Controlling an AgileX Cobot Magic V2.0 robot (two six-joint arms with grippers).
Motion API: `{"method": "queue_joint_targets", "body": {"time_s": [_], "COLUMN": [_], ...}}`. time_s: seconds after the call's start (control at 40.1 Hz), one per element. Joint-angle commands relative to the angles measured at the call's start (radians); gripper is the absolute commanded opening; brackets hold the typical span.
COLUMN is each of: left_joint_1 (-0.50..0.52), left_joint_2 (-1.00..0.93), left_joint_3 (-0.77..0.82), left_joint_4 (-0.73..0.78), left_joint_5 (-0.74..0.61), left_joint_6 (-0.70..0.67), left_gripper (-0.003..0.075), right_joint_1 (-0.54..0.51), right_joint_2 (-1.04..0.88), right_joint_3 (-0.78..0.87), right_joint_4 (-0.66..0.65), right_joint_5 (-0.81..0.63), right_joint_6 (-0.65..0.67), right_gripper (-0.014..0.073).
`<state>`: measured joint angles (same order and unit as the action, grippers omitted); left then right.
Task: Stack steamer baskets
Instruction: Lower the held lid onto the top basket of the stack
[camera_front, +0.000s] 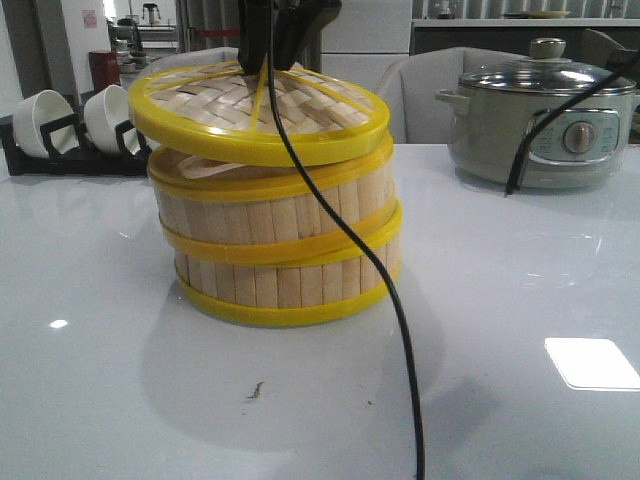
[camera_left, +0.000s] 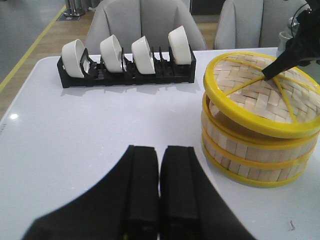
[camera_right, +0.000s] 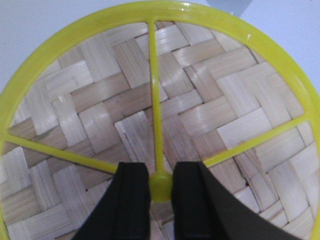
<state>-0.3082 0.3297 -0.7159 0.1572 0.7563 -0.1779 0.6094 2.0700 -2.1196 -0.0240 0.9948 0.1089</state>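
Leftmost, only the left wrist view shows all four white bowls (camera_left: 128, 55) standing on edge in a black rack (camera_left: 125, 75), and the left gripper (camera_left: 160, 200) with its black fingers pressed together, holding nothing. Mid-table, two steamer baskets (camera_front: 280, 240) of vertical pale slats and yellow rims sit stacked, the woven lid (camera_front: 260, 110) tilted on top. Close up, the right gripper (camera_right: 161, 187) pinches the lid's yellow hub. Rightward, one grey pot (camera_front: 540, 120) stands behind.
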Motion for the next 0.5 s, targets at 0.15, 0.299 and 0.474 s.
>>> {"method": "queue_joint_targets", "body": {"time_s": [0.15, 0.299, 0.474], "left_joint_1": [0.002, 0.002, 0.002], "left_joint_2": [0.011, 0.011, 0.011], "left_joint_3": [-0.026, -0.026, -0.026], "left_joint_4": [0.001, 0.001, 0.001], "left_joint_5": [-0.086, -0.086, -0.086], "left_joint_6": [-0.005, -0.005, -0.005], "left_gripper": [0.0085, 0.0085, 0.0085], "right_joint_1": [0.0, 0.0, 0.0], "right_joint_2": [-0.051, -0.04, -0.022], "right_joint_3": [-0.039, -0.039, -0.039], "right_joint_4": [-0.005, -0.004, -0.004], "right_joint_5": [-0.068, -0.068, -0.067], "right_joint_6": [-0.008, -0.008, -0.008], "right_gripper": [0.0027, 0.0027, 0.0027]}}
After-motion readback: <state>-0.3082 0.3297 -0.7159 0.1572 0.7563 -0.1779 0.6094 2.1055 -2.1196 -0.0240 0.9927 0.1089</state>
